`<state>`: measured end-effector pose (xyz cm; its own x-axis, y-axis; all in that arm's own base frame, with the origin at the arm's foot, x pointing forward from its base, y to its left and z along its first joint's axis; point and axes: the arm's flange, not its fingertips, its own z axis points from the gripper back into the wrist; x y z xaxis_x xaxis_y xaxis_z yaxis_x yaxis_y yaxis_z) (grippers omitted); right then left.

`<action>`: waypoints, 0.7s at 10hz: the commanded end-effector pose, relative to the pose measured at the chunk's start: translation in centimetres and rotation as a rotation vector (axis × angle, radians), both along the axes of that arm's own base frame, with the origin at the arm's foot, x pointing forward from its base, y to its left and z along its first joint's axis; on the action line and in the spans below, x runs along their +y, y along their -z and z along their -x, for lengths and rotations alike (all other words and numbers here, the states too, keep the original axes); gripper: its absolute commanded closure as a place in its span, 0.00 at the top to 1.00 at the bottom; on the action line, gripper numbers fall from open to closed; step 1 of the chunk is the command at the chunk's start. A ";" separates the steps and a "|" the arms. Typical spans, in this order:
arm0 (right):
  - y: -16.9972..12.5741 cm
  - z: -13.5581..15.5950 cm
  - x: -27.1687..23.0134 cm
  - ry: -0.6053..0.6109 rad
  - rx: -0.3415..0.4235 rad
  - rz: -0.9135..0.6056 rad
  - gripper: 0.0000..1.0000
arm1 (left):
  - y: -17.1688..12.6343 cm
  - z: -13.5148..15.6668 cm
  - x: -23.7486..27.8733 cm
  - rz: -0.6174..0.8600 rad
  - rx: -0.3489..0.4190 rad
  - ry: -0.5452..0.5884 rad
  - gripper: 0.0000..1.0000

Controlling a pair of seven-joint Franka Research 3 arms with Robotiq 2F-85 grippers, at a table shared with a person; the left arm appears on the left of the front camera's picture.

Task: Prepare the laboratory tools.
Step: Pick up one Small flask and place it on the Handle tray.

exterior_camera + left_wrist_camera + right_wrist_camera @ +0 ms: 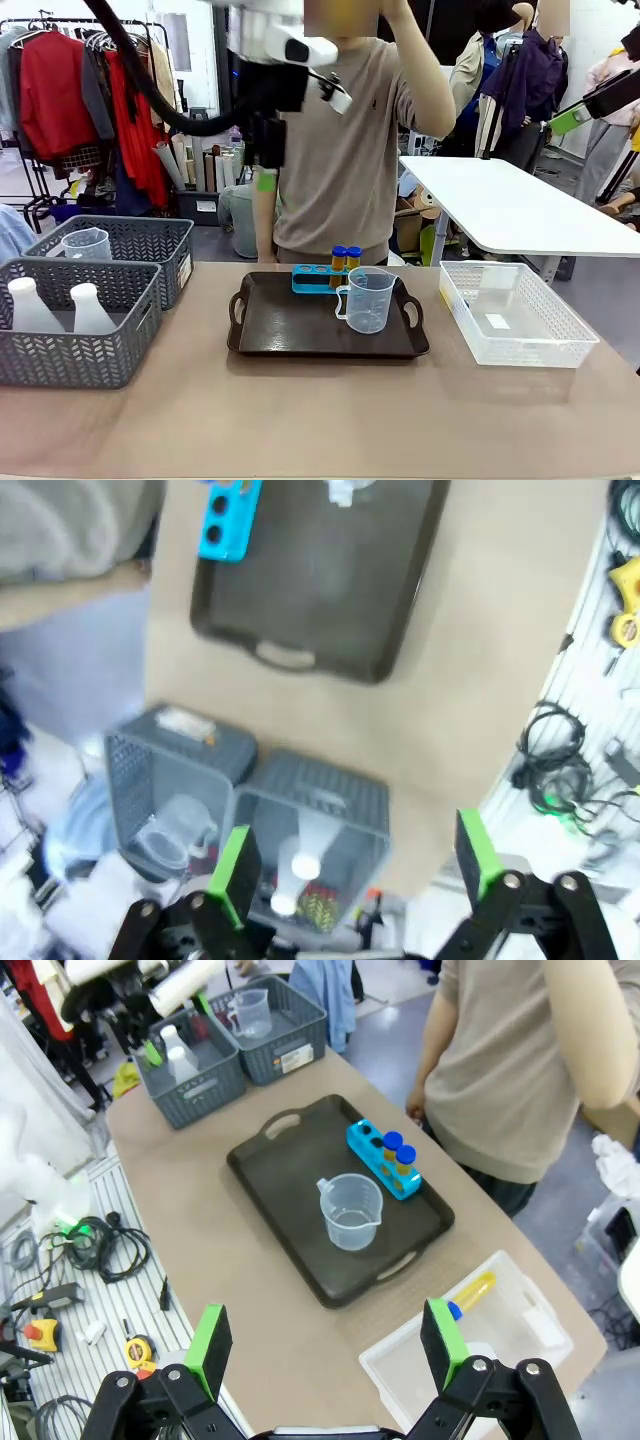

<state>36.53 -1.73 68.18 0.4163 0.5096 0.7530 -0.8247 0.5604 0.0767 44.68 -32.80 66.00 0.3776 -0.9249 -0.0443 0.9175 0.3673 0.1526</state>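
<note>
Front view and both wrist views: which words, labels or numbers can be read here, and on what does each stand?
No text is readable.
White sticker on the far grey basket: too small to read.
White slip in the clear bin: too blurred.
Scale marks on the beaker on the black tray: too faint.

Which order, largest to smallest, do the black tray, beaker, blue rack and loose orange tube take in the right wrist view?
1. black tray
2. beaker
3. blue rack, close to the beaker
4. orange tube, smallest, though nearer the camera
</note>
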 end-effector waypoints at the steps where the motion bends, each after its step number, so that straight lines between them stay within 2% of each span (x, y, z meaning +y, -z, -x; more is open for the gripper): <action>1: -0.2 0.0 0.1 -0.017 -0.016 -0.023 1.00 | 0.2 1.2 3.3 -0.046 -0.010 -0.140 1.00; 3: -0.2 0.0 0.1 -0.017 -0.016 -0.023 1.00 | -0.1 2.1 8.3 -0.057 -0.020 -0.342 1.00; 5: -0.2 0.0 0.1 -0.017 -0.016 -0.023 1.00 | 0.5 3.6 12.7 -0.121 -0.063 -0.577 1.00; 7: -0.2 0.0 0.1 -0.017 -0.016 -0.023 1.00 | 1.6 4.9 16.7 -0.094 -0.072 -0.717 1.00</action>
<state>36.52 -1.75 68.19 0.4168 0.5097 0.7526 -0.8241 0.5612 0.0763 41.46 -17.22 65.80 0.8625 -0.4983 -0.0884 0.5036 0.8277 0.2477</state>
